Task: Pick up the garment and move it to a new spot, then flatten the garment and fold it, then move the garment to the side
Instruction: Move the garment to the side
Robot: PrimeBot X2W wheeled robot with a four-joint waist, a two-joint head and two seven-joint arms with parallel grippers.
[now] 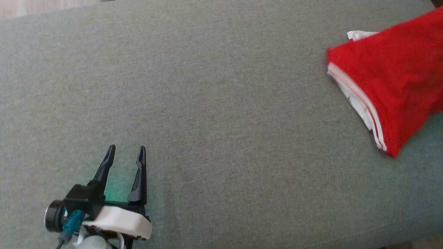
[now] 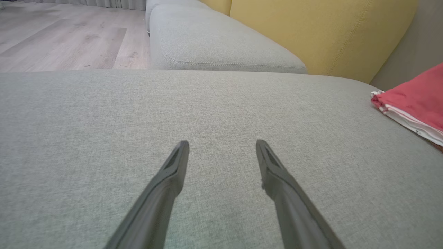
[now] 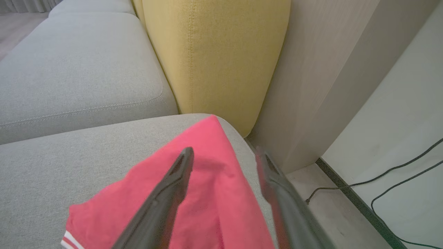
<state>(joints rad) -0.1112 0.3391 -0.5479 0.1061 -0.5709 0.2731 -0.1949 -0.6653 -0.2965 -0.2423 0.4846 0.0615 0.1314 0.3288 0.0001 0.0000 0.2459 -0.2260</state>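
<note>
The red garment (image 1: 395, 79) lies folded on the grey sofa seat (image 1: 215, 101), way over at the far right corner. It has white stripes along one edge, and a bit of white cloth peeks out from under the red. My right claw (image 3: 225, 151) is right over it. Its two dark fingers are spread apart, let go, with nothing pinched between them. One finger is over the red cloth and the other is over the edge of the seat. Behind the garment stands a yellow cushion (image 3: 214, 52), and next to that is a pale wall. Black cables (image 3: 398, 173) lie on the floor down by the wall. My left claw (image 1: 127, 147) is well apart from the garment, at the near left over bare grey seat. Its fingers are wide apart too and hold nothing. Past my seat I see another grey seat (image 2: 214, 45) and a wooden floor (image 2: 62, 38).
</note>
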